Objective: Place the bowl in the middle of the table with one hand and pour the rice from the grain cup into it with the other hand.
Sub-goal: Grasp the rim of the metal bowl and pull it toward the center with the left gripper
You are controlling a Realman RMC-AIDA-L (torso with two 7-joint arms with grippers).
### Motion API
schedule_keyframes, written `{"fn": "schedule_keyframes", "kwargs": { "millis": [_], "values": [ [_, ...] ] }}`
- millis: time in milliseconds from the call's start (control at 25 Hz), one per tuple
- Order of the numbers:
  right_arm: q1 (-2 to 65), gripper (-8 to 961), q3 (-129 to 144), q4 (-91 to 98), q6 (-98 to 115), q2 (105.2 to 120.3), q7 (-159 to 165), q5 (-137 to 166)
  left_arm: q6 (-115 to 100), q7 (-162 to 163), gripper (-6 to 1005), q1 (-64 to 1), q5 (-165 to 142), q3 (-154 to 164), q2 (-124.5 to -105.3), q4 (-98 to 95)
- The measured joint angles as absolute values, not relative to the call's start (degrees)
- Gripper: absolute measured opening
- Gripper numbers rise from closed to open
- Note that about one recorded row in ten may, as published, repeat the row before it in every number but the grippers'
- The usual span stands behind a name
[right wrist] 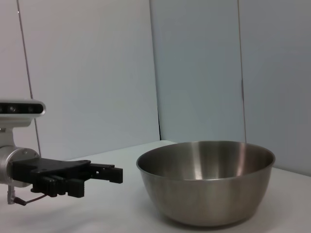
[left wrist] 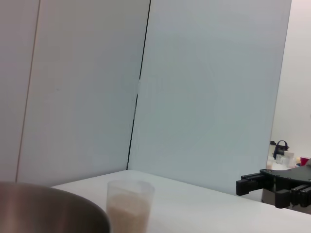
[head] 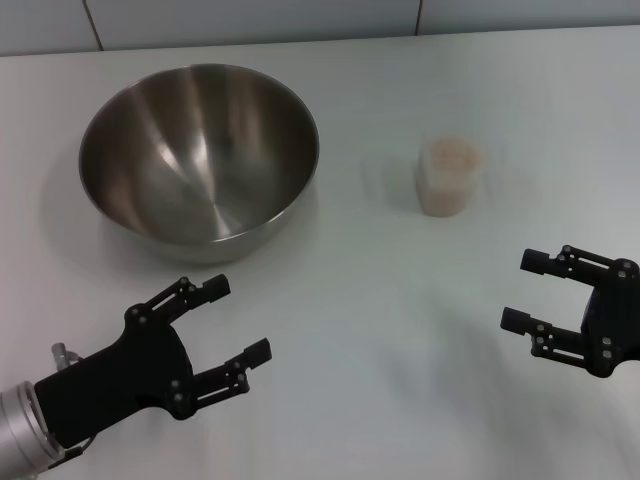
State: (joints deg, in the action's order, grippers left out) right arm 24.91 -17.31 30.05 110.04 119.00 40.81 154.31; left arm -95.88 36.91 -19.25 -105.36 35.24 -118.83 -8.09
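Note:
The large steel bowl stands on the white table at the back left; it also shows in the left wrist view and the right wrist view. The clear grain cup holding pale rice stands upright to the right of the bowl, seen too as the grain cup in the left wrist view. My left gripper is open near the front left, short of the bowl. My right gripper is open at the front right, nearer than the cup. Both are empty.
Pale wall panels run behind the table's far edge. Bare tabletop lies between the bowl and the cup and across the front middle between the two grippers.

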Motion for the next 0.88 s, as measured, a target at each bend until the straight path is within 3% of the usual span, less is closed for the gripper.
{"fn": "schedule_keyframes", "kwargs": {
  "millis": [880],
  "values": [
    [24.8, 709, -17.6, 27.2, 108.7, 119.06, 40.6, 154.2, -93.0, 59.3, 847, -22.3, -103.0, 18.8, -118.29, -14.1]
  ]
}}
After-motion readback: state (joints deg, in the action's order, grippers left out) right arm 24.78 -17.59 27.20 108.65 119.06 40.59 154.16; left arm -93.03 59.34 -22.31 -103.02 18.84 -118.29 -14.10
